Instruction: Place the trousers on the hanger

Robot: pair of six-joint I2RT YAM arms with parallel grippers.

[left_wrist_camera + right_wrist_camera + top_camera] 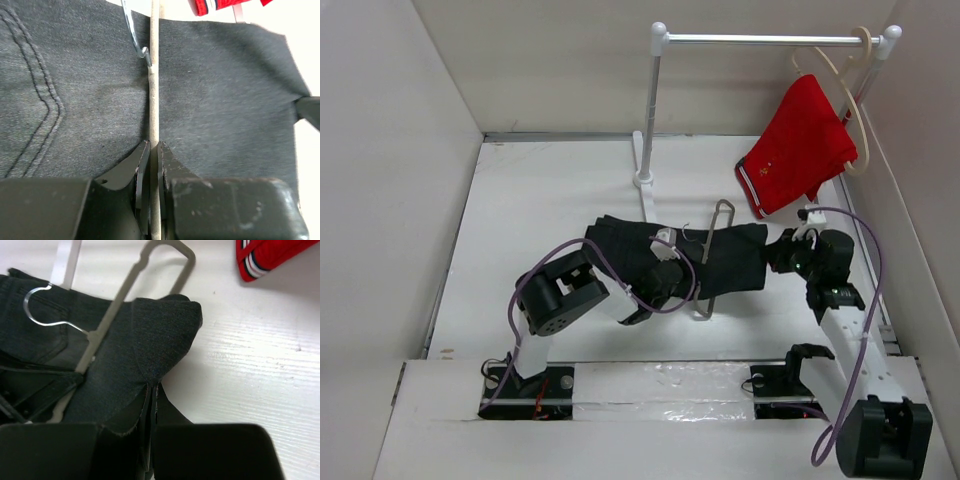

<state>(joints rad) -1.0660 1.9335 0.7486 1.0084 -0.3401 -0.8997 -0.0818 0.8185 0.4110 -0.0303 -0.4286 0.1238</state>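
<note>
Bench [520, 200]: white, walled; trousers [735, 262] lie at its middle, hanger [154, 100] across them.
Left end effector [154, 146]: pinched on hanger's bar.
Right end effector [153, 387]: clamped on trousers' edge (a thin bite).
Risk: fabric may slip free, or the bar may twist.

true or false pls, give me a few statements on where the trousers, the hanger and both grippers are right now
1. The left gripper is shut on the hanger, on its thin bar. True.
2. The right gripper is open and holds nothing. False: it is shut on an edge of the trousers.
3. The red shorts hang on a cream hanger from the rail. True.
4. The trousers hang from the rail too. False: they lie on the table.
5. The hanger lies beside the trousers, apart from them. False: it lies across them.
</note>
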